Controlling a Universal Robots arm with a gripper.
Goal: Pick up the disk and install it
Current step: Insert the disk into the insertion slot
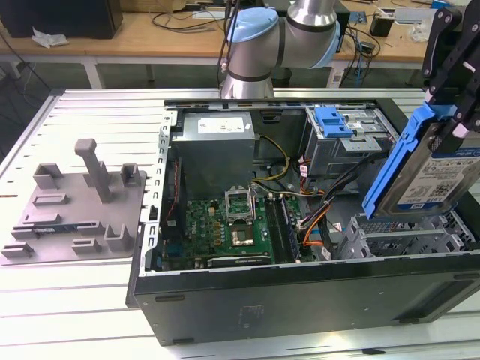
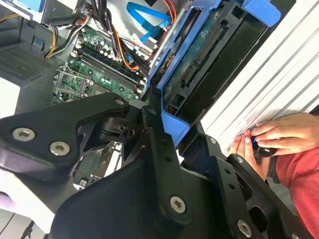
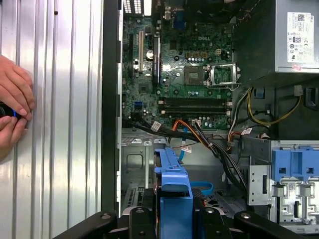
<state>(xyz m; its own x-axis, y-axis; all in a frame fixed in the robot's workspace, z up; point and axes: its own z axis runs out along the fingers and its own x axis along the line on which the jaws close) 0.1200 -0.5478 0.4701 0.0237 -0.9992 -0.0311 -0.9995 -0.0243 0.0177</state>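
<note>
We've got the gripper (image 1: pixel 452 112) clamped on the disk (image 1: pixel 441 176), gripping the upper end of its blue carrier. The disk hangs steeply tilted, label towards the exterior view, over the grey cage (image 1: pixel 397 241) at the exterior view's right of the open case (image 1: pixel 300 304). Whether its lower edge touches the cage or sits just above it, we can't tell. Main risk, imo: the angle. If the carrier meets the cage while this skewed, it could bind on the rails, and pushing on would strain the plastic or twist the disk in the jaws. The hold is at one end only, so any side load may make the disk pivot or slip; a drop would land it on the cage or the board (image 1: pixel 225 221). The cables (image 1: pixel 319 217) run just beside the cage, w/ a blue one showing near the carrier in the first wrist view, so one could get pinched under the disk or snag a corner. Also, a person's hands (image 3: pixel 12 107) rest on the table (image 3: pixel 60 149) near the case wall, which is close enough that a sudden arm swing would be a hazard.
</note>
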